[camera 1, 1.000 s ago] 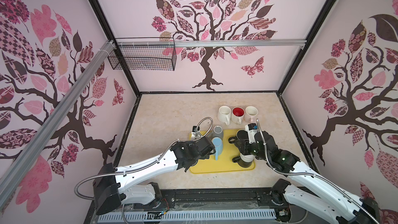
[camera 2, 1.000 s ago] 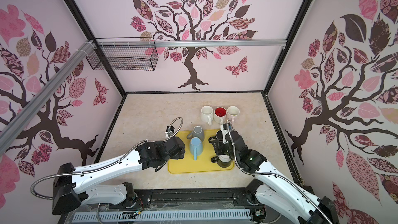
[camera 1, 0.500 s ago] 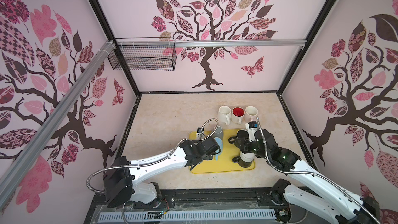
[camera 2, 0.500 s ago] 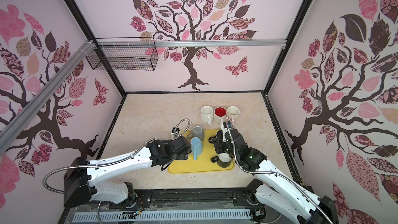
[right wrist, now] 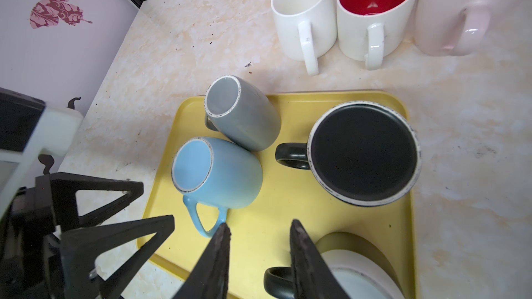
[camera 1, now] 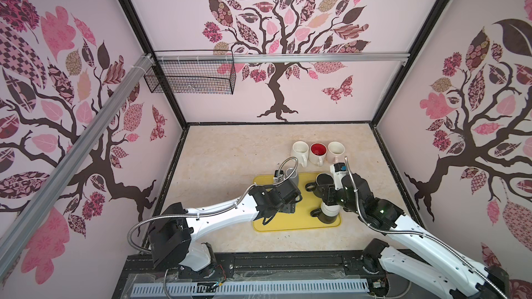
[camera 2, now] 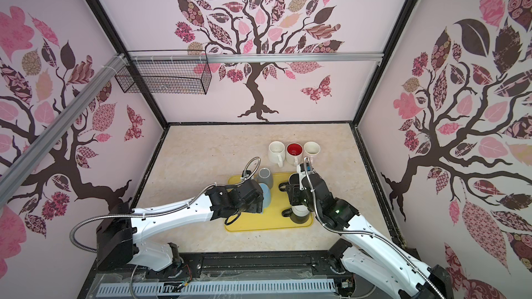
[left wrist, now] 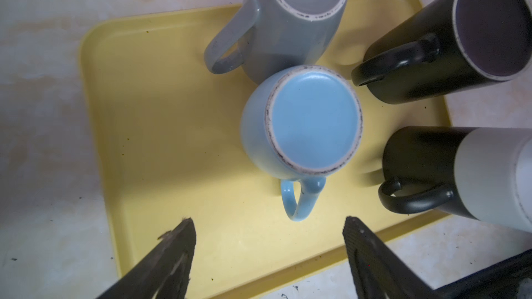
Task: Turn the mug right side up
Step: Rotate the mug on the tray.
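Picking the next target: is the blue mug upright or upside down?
Upside down. The blue mug shows its flat base on top in both wrist views, standing on the tray.

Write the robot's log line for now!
left gripper: open, near blue mug | right gripper: open, empty | blue mug: upside down on yellow tray

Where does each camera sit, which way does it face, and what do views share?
Both top views: high at front, looking down toward the back wall; left arm, right arm show.
Left wrist: looks down past left gripper at upside-down blue mug.
Right wrist: looks down past right gripper; left gripper shows too.
Shared: all views show the yellow tray.
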`<state>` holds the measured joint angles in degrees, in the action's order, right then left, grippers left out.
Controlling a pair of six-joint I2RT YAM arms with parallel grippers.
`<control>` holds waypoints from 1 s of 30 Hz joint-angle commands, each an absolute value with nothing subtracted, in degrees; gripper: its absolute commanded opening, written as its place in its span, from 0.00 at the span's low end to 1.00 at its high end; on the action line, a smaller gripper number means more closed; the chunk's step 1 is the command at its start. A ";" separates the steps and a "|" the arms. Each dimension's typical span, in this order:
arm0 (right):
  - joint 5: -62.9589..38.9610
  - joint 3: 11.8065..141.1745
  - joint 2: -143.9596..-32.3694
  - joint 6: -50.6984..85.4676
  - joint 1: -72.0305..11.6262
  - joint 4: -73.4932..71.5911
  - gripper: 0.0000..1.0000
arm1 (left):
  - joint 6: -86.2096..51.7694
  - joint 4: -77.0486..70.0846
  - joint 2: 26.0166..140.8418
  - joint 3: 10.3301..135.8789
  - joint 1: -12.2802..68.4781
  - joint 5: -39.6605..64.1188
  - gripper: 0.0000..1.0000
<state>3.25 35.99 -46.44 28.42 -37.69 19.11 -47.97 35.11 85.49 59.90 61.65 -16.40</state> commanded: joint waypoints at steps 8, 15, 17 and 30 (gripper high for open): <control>3.54 36.77 -45.77 27.77 -37.41 19.95 0.37 | -46.47 31.75 91.18 63.11 61.82 -16.61 0.79; 3.19 36.47 -45.38 27.77 -37.41 19.70 0.37 | -46.39 36.15 94.13 64.78 61.87 -20.12 0.77; 3.15 36.39 -45.34 27.77 -37.44 19.73 0.37 | -46.14 36.96 94.05 64.57 61.87 -21.15 0.76; 2.71 36.57 -45.13 27.84 -37.39 19.70 0.37 | -44.52 38.56 88.29 59.64 59.97 -22.21 0.71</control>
